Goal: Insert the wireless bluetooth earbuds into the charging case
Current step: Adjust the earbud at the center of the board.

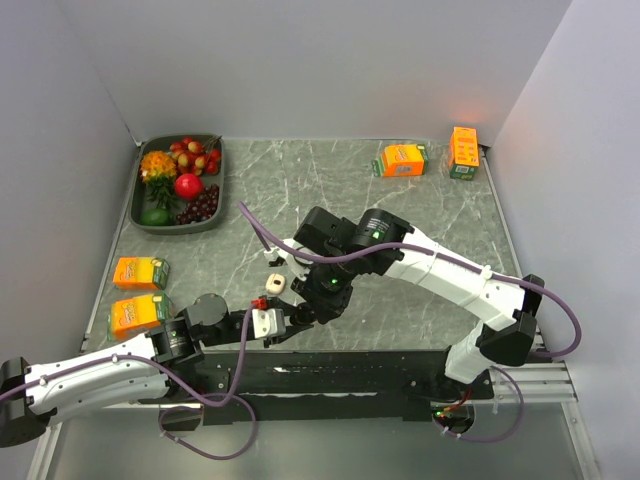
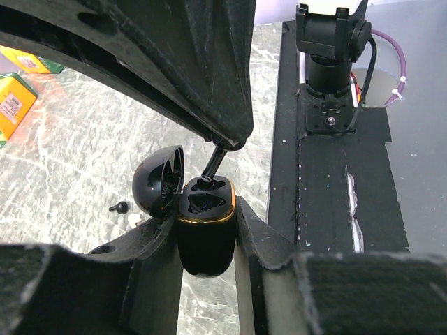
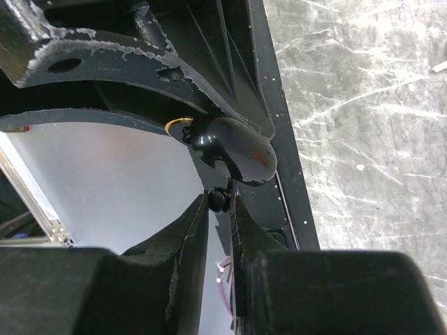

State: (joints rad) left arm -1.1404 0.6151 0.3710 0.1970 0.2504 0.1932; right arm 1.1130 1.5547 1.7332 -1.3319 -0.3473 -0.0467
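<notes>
My left gripper [image 2: 206, 215] is shut on the black charging case [image 2: 204, 241], which has a gold rim. The case stands upright well above the table, and its lid [image 2: 159, 183] hangs open to the left. My right gripper [image 3: 221, 202] is shut on a black earbud [image 3: 218, 200]. Its fingertips [image 2: 215, 159] are just above the far socket of the case. The near socket looks dark and hollow. One black earbud [image 2: 121, 206] and one white earbud [image 2: 133, 219] lie on the table left of the case. From overhead, both grippers [image 1: 300, 318] meet near the front edge.
A small white open case [image 1: 275, 284] lies just behind the grippers. A tray of fruit [image 1: 152, 222] stands at the back left. Orange boxes sit at the left [image 1: 140, 272] [image 1: 138, 312] and the back right [image 1: 402, 160] [image 1: 463, 152]. The black mounting strip [image 1: 340, 370] runs along the near edge.
</notes>
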